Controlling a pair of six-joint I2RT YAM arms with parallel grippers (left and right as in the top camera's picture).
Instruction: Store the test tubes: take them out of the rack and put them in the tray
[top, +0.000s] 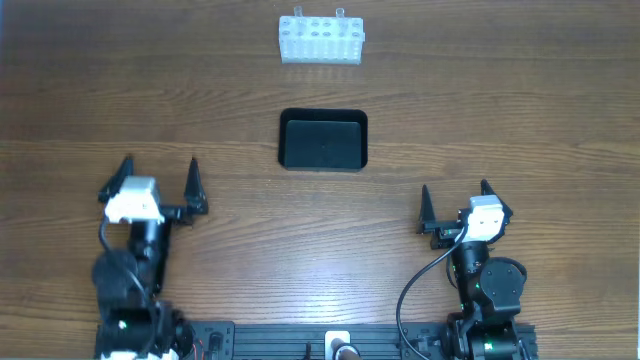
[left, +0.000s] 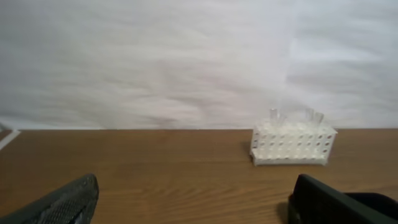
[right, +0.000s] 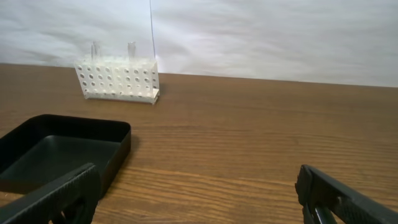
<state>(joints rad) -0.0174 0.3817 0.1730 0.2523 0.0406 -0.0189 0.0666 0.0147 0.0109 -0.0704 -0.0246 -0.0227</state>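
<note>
With both jaws open, the rack (top: 320, 42) holding upright test tubes (right: 132, 50) lies beyond the tray (top: 323, 140), roughly equidistant from the left gripper (top: 160, 165) and the right gripper (top: 454, 190).

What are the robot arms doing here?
Nothing is being held yet. The left pincer and the right pincer are both open, near their own bases at the table's near side. Two test tubes stand in the white rack at the far side. The black tray sits in between, with no tubes in it.
</note>
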